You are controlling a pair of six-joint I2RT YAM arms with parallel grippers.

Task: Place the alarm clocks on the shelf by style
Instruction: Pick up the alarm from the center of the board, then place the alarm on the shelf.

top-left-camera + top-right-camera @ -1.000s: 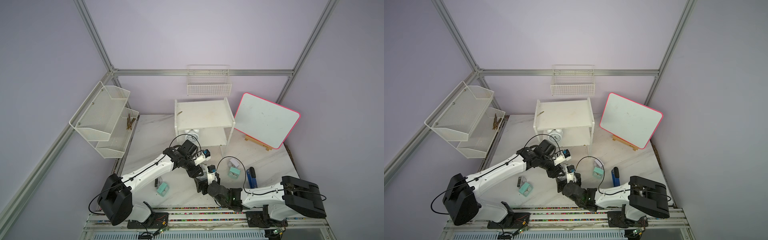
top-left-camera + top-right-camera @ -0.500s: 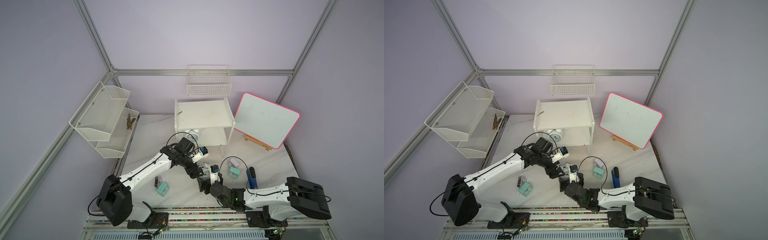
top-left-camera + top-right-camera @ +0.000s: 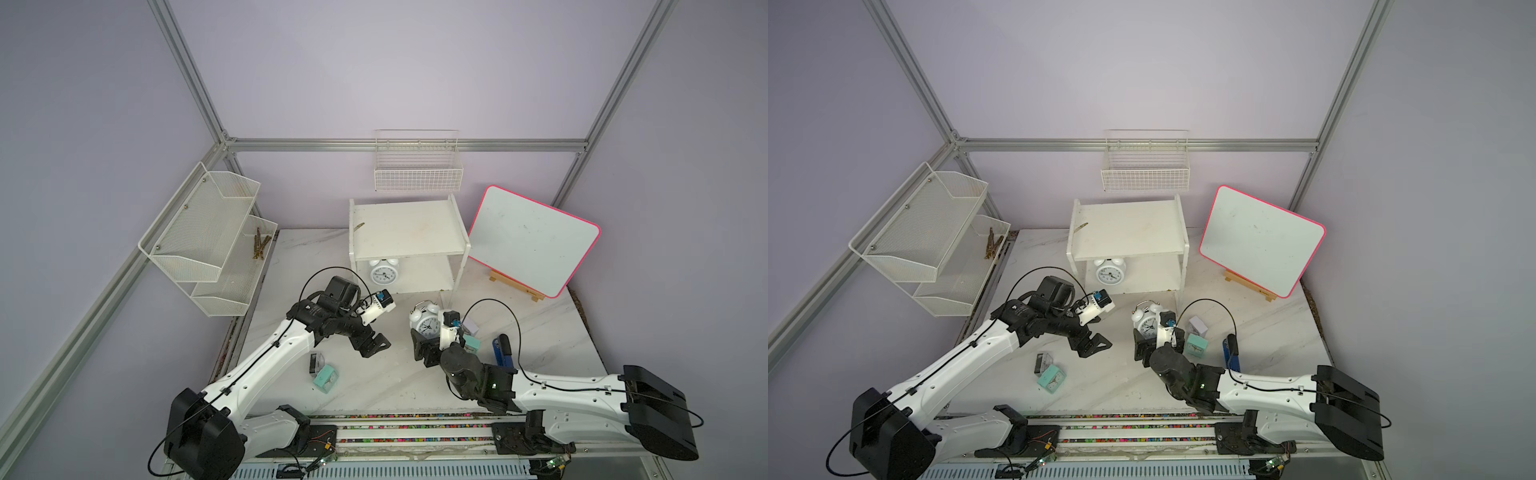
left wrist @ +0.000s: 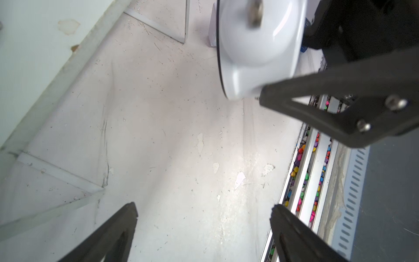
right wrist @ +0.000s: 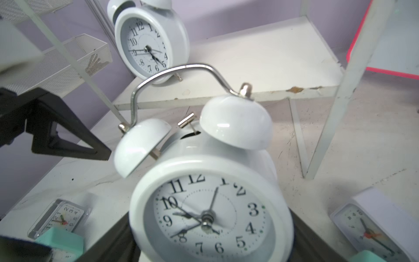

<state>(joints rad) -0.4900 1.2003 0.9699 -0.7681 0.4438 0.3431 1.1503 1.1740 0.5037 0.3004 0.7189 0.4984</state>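
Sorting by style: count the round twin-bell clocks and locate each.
2. One twin-bell clock stands on the lower tier of the shelf; the second twin-bell clock is held in the right gripper. None seems hidden.

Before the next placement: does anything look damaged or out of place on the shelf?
Yes. The white two-tier board shelf has a chipped front edge on its lower board, brown core showing. A small brown scrap lies on its top board near a side panel.
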